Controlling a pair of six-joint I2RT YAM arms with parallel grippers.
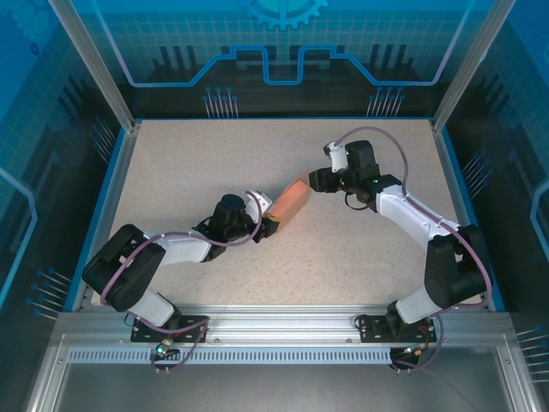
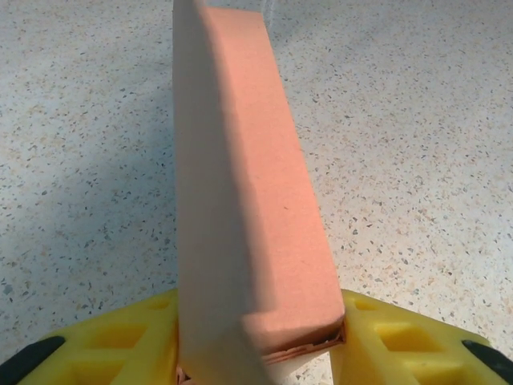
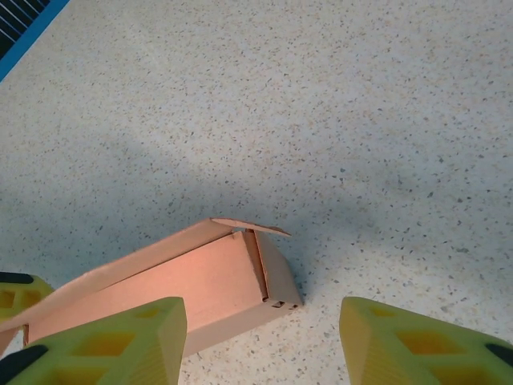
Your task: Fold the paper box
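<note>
The speckled beige table takes up the middle of the overhead view, inside blue see-through walls. The left arm reaches in from the near left corner and the right arm from the near right, and the two meet near the middle of the table.

Between them is the paper box, a salmon-pink long box shape with depth, already folded up. From above it runs at a slant from the left arm's tip up toward the right arm's tip. In the left wrist view it stands on a narrow edge and stretches away from the camera.

The yellow left fingers are clamped on the near end of the box, one pressing each broad face. The right fingers are spread apart and grasp nothing. They hang just beside the box's far end, where a small flap sticks up loose.
</note>
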